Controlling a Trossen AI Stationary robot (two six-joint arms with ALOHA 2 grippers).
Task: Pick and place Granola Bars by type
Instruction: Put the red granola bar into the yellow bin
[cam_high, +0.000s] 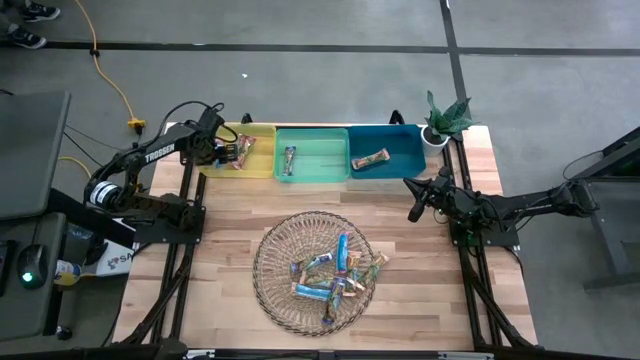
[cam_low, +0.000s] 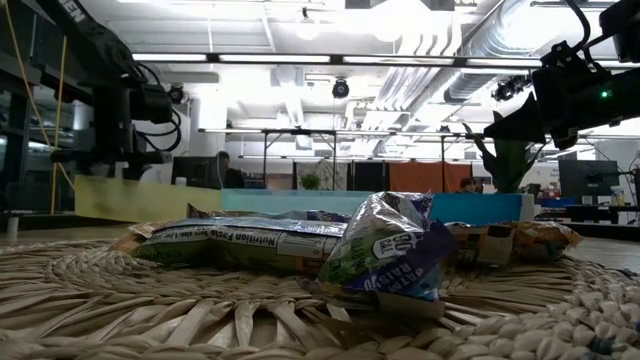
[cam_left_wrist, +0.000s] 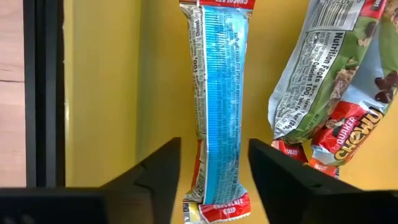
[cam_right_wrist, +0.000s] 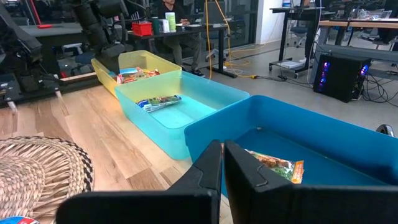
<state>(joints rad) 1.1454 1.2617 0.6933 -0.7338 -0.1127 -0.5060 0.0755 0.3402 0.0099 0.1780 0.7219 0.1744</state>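
3 bins stand in a row along the far edge of the table, and the left gripper (cam_high: 232, 150) hangs over the first of them, the yellow bin (cam_high: 262, 132). In the left wrist view its fingers (cam_left_wrist: 155, 180) are spread apart on either side of a red-ended bar (cam_left_wrist: 217, 106) that lies lengthwise on the yellow floor with its silver and blue back up; neither finger presses the wrapper. Just beside that bar lie two more bars, green and red, overlapping and tilted.

The green bin (cam_high: 325, 135) in the middle holds 1 bar (cam_high: 289, 160) near its left wall. The teal bin (cam_high: 410, 140) holds 1 orange-tan bar (cam_high: 370, 158).

Nearer the front of the table, between the two arms, sits the round wicker plate (cam_high: 275, 285) with the remaining Granola Bars (cam_high: 335, 275) heaped on its right half, blue and green wrappers overlapping; the low view shows them lying flat and crossed on the weave.

The right gripper (cam_high: 416, 203) waits above bare wood, just in front of the teal bin's right end, with its fingers (cam_right_wrist: 208, 168) pressed together and holding nothing. A small potted plant (cam_high: 445, 120) stands at the far right corner.
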